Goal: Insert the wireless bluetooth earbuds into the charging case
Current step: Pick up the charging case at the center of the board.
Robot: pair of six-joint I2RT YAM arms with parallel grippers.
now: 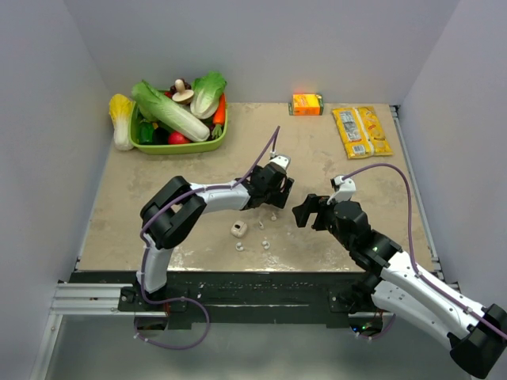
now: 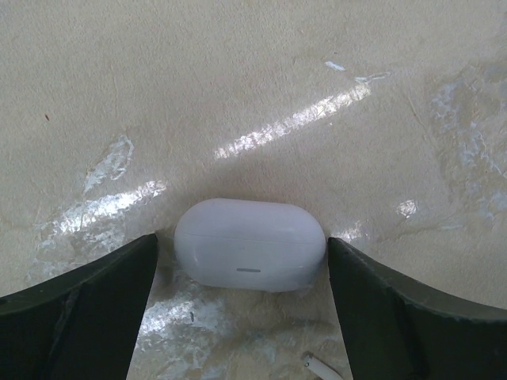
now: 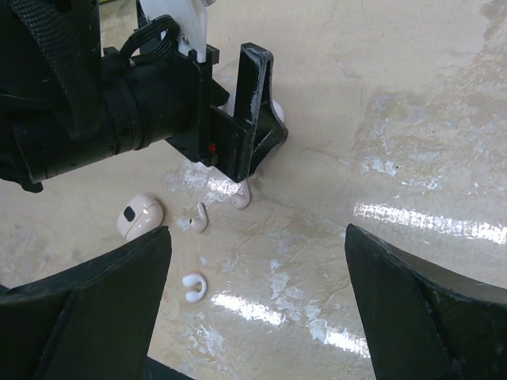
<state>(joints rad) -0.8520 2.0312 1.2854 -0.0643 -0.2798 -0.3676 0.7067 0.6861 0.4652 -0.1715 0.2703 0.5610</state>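
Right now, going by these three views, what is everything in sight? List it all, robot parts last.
charging case: 1, white, closed, on the table between the left gripper's fingers
earbuds: 4 visible, whitish, loose on the table near the case
rounded piece: 1, pinkish-beige with a dark spot, beside the earbuds
basket: 1, green, far left, filled with vegetables
loose vegetable: 1, yellow-white, left of the basket
box: 1, orange, far edge
packet: yellow, far right, count unclear
table: 1, beige
left gripper: 1, black, open, straddling the case
right gripper: 1, black, open, empty, near the earbuds
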